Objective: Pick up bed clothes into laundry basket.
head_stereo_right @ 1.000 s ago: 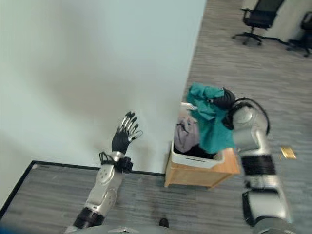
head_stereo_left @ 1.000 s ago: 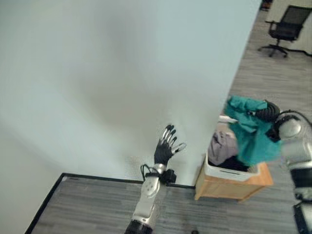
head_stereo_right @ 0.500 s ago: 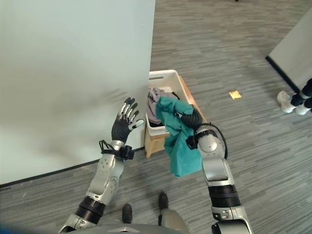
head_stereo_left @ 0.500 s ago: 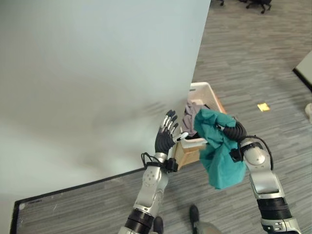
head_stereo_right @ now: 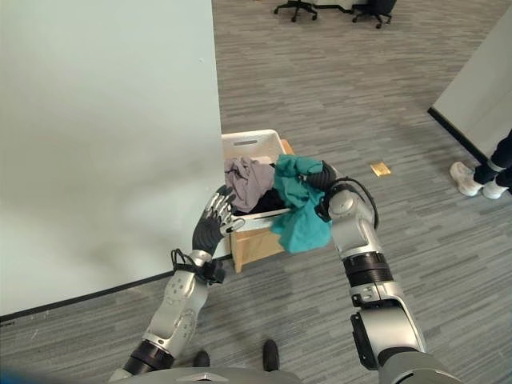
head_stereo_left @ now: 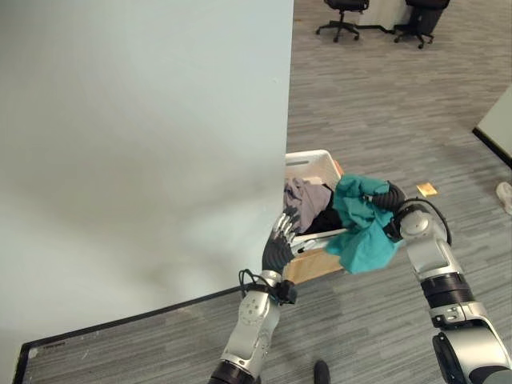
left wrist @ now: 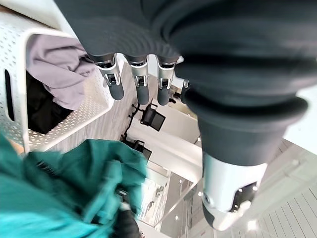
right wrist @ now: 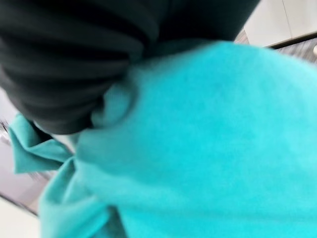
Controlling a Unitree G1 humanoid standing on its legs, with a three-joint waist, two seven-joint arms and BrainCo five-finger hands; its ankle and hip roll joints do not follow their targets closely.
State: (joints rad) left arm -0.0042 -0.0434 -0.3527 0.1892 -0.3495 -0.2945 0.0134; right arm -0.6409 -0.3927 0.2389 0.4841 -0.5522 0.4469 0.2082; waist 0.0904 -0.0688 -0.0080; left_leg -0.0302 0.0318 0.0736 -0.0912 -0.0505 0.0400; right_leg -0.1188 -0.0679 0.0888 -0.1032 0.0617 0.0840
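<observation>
Now right hand (head_stereo_right: pixel 323 178) clutches crumpled teal cloth (head_stereo_right: pixel 300 210) over perforated white basket (head_stereo_right: pixel 250 146).

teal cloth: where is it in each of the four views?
Left eye view: teal cloth, right of centre, draped over the white basket rim.
Right eye view: centre, same rim.
Left wrist view: lower part, beside the basket's perforated wall.
Right wrist view: close up.
Shared landmark: the white basket.

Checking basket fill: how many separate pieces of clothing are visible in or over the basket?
3. Teal cloth held by the right robot hand, draped over the basket rim; grey garment inside; dark garment beneath it. More may be hidden.
</observation>
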